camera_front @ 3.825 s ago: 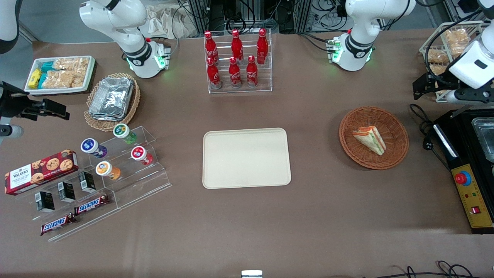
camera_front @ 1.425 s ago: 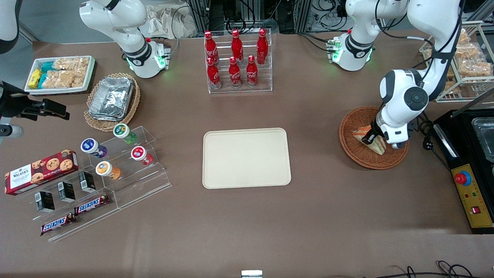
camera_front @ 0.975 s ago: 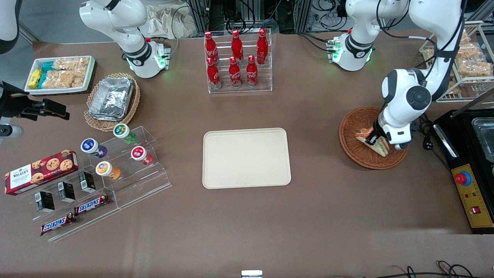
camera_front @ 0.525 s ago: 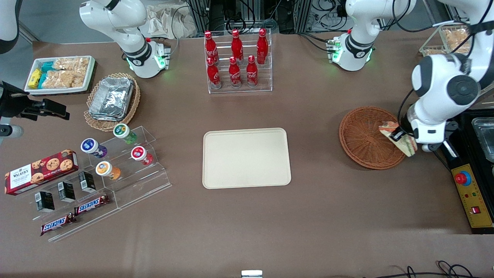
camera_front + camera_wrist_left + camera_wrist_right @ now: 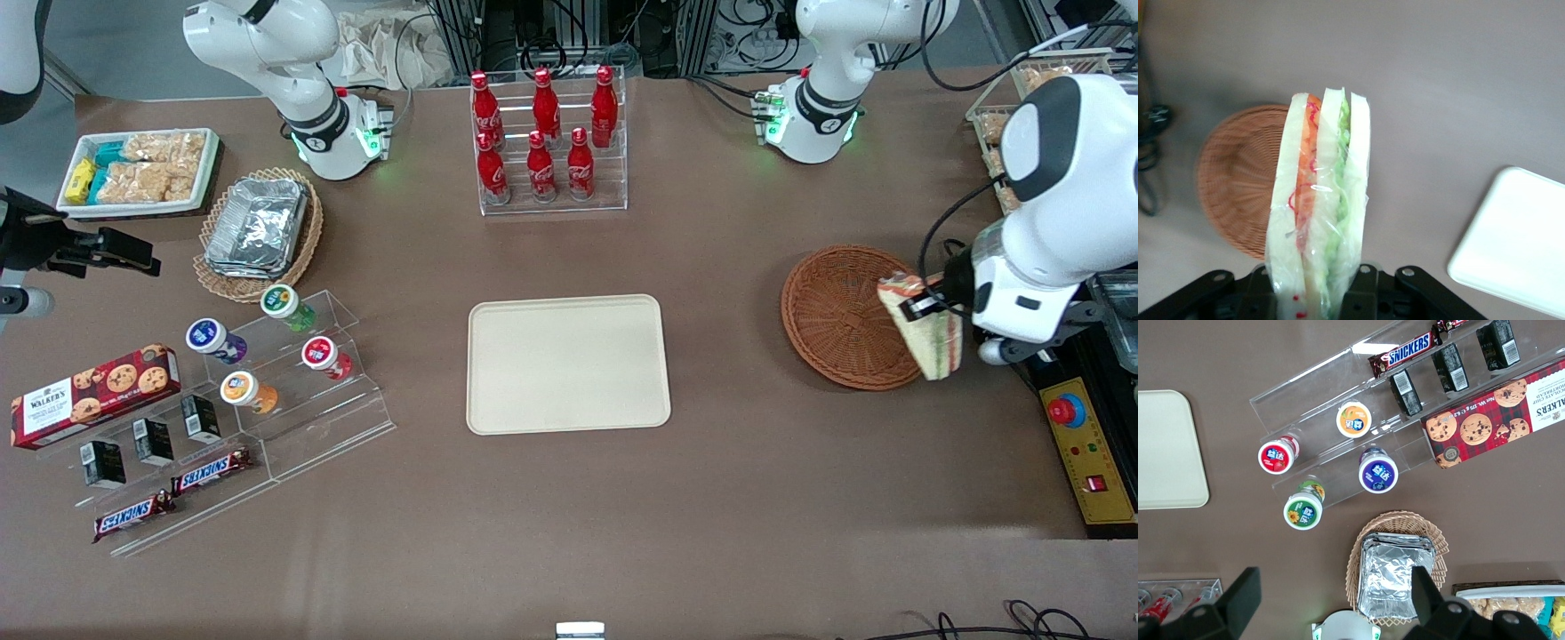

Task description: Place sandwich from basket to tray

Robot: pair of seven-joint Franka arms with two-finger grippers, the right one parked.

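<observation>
I am holding my left arm bent over the working arm's end of the table, its white wrist angled down, with my gripper hanging above the rim of the basket. My gripper is pinching the sandwich, which is hanging point-down, lifted clear of the wicker. The tray is lying well apart from it, bare, toward the middle of the table.

My wrist camera is showing what the front one is not: the sandwich edge-on in clear wrap, with orange-red and green layers between white bread, the basket under it and a corner of the tray beside it.

The parked arm's camera is giving readable print: "SNICKERS" on a bar and "WALKER'S" on the red plaid cookie box.
</observation>
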